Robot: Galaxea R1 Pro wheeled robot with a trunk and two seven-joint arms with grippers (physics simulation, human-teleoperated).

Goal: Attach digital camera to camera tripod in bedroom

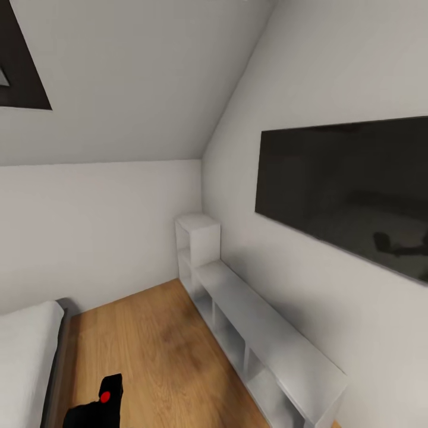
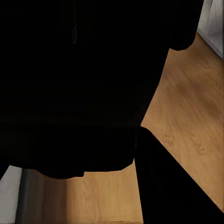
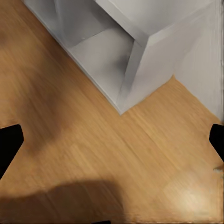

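The head view looks into a corner of the bedroom (image 1: pixel 119 77), a white attic room with a sloped ceiling. The dark frame of a skylight (image 1: pixel 21 71) cuts into the upper left corner. A large black wall TV (image 1: pixel 351 190) hangs on the right-hand wall. Below it, low white cube shelving (image 1: pixel 261 333) runs along the wall to the far corner, where a taller section rises. The light wood floor (image 1: pixel 154 345) fills the middle. At the lower left lies the corner of a white bed (image 1: pixel 24 356) with a grey frame. At the bottom edge, just right of the bed, the digital camera (image 1: pixel 98 407) pokes into view, black with a red round button facing up.

In the left wrist view, a large black mass lies very close to the lens and covers most of the picture; it appears to be the digital camera (image 2: pixel 74 84), held at the left gripper. Whether the fingers are clamped on it cannot be told, since black runs into black. Wood floor (image 2: pixel 186 102) shows beyond it, and a pale grey strip at one corner.

In the right wrist view, the right gripper (image 3: pixel 112 140) is spread wide, its two black fingertips (image 3: pixel 9 144) at opposite edges with nothing between them. Beneath lie the wood floor (image 3: pixel 93 140) and the end of the white cube shelving (image 3: pixel 121 51), with a soft shadow across the boards.
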